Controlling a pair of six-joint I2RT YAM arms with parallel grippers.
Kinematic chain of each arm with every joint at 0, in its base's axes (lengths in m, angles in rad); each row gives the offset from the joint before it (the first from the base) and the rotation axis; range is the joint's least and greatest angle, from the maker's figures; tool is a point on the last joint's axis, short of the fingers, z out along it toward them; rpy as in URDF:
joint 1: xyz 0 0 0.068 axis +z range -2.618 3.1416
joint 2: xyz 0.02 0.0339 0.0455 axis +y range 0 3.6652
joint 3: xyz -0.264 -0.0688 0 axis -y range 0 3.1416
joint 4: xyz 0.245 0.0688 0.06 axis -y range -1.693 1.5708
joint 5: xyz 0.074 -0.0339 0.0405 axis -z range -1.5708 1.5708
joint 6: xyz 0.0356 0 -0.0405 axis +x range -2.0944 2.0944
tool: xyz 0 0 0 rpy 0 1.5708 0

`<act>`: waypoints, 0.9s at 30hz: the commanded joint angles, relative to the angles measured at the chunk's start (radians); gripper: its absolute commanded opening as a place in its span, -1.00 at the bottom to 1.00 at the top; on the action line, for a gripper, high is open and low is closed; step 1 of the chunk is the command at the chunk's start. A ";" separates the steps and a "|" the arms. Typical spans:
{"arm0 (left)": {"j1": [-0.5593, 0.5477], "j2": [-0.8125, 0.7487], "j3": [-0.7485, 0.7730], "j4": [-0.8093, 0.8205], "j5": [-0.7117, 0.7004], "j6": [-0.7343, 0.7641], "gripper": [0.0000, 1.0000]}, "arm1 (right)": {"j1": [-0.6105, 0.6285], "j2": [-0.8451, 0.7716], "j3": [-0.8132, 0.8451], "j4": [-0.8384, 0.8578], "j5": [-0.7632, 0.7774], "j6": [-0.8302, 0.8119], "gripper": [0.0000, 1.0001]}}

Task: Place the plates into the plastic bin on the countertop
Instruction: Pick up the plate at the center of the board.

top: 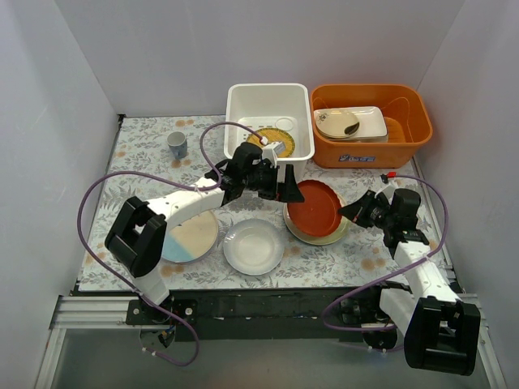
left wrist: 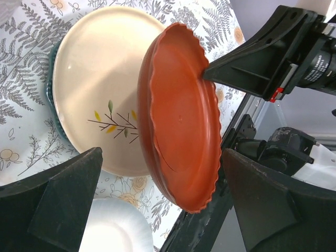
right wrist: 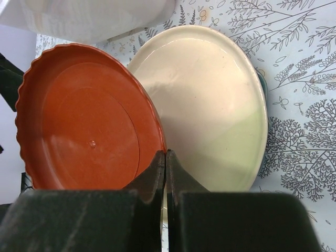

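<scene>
Right of centre on the surface (top: 138,170), my right pincer (right wrist: 165,156) was clamped on the scalloped rim of the red plate (right wrist: 84,121), its fingers pressed together over the edge. That plate stood tilted steeply, its raised side toward the far side. Its lower side was over the cream plate (right wrist: 210,105), though I could not tell whether the two touched. The cream plate bore a sprig motif and lay flat on the teal plate (left wrist: 49,89), of which only the rim showed.

My left pincer (left wrist: 161,157) hung with its fingers wide apart and nothing gripped, and the red plate stood between them in the left wrist view.

The plastic bin (top: 268,87) sat at the far side of the surface, just behind my left pincer, with the yellow woven plate (top: 258,138) inside it. On the near side, the white plate (top: 254,246) and the cream-and-blue plate (top: 193,235) lay flat, side by side.
</scene>
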 commanded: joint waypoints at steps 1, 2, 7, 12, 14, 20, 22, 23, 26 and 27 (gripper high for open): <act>-0.012 0.009 -0.006 0.008 0.003 0.010 0.96 | 0.005 -0.025 0.049 0.000 -0.031 0.016 -0.97; -0.015 0.010 -0.005 0.008 0.006 0.012 0.96 | 0.005 -0.029 0.046 0.003 -0.034 0.020 -0.97; -0.024 0.023 -0.008 0.017 0.011 0.007 0.90 | 0.005 -0.032 0.044 0.006 -0.048 0.027 -0.97; -0.030 0.027 -0.011 0.029 0.026 0.001 0.63 | 0.005 -0.038 0.038 0.009 -0.051 0.028 -0.97; -0.033 0.032 -0.011 0.031 0.031 0.001 0.47 | 0.005 -0.038 0.035 0.009 -0.051 0.028 -0.97; -0.036 0.041 -0.013 0.037 0.042 -0.008 -0.13 | 0.005 -0.036 0.026 0.015 -0.052 0.028 -0.97; -0.036 0.043 -0.013 0.038 0.045 -0.013 -0.29 | 0.005 -0.038 0.024 0.017 -0.051 0.028 -0.97; -0.038 0.044 -0.011 0.038 0.045 -0.013 -0.43 | 0.005 -0.038 0.024 0.017 -0.051 0.028 -0.97; -0.038 0.049 -0.010 0.037 0.046 -0.014 -0.72 | 0.005 -0.042 0.021 0.017 -0.051 0.028 -0.97; -0.038 0.049 -0.010 0.037 0.045 -0.016 -0.77 | 0.005 -0.044 0.021 0.015 -0.048 0.028 -0.97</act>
